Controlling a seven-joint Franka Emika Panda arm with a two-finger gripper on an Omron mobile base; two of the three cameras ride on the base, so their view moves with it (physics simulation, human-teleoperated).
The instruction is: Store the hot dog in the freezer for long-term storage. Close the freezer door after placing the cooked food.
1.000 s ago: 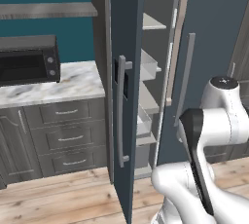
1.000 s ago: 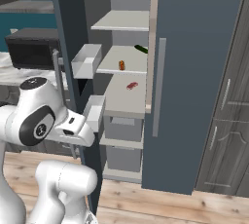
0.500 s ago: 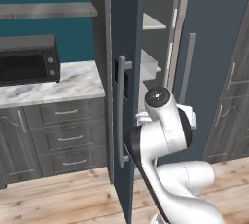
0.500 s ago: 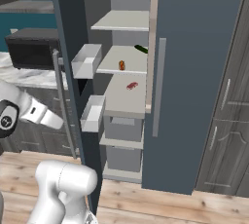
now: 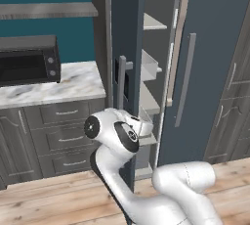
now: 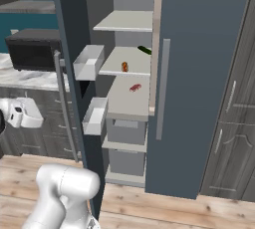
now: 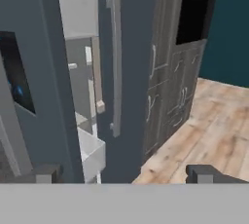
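Observation:
The freezer (image 6: pixel 130 98) stands open, showing its pale shelves. On the middle shelf lies the hot dog (image 6: pixel 124 66), a tiny orange-and-tan piece. The freezer door (image 6: pixel 73 73) swings out toward me, its white bins (image 6: pixel 90 61) on the inner face. From the left base view the freezer door (image 5: pixel 128 48) is edge-on, with its black panel and silver handle (image 5: pixel 121 88). My arm (image 5: pixel 114 133) is bent low in front of the door's edge. My gripper (image 7: pixel 126 174) is open and holds nothing, facing the door's outer face (image 7: pixel 29 86).
A red item (image 6: pixel 135 88) and a dark green one (image 6: pixel 144 50) share the shelves. The other fridge door (image 5: pixel 210 57) is shut, with a silver handle (image 5: pixel 184 78). A black microwave (image 5: pixel 28 65) sits on the marble counter (image 5: pixel 53 88). Dark cabinets (image 6: pixel 231 118) stand at right.
My arm has swung from the right side across to the outer, left side of the open freezer door. The gripper stayed open. Door and food have not moved.

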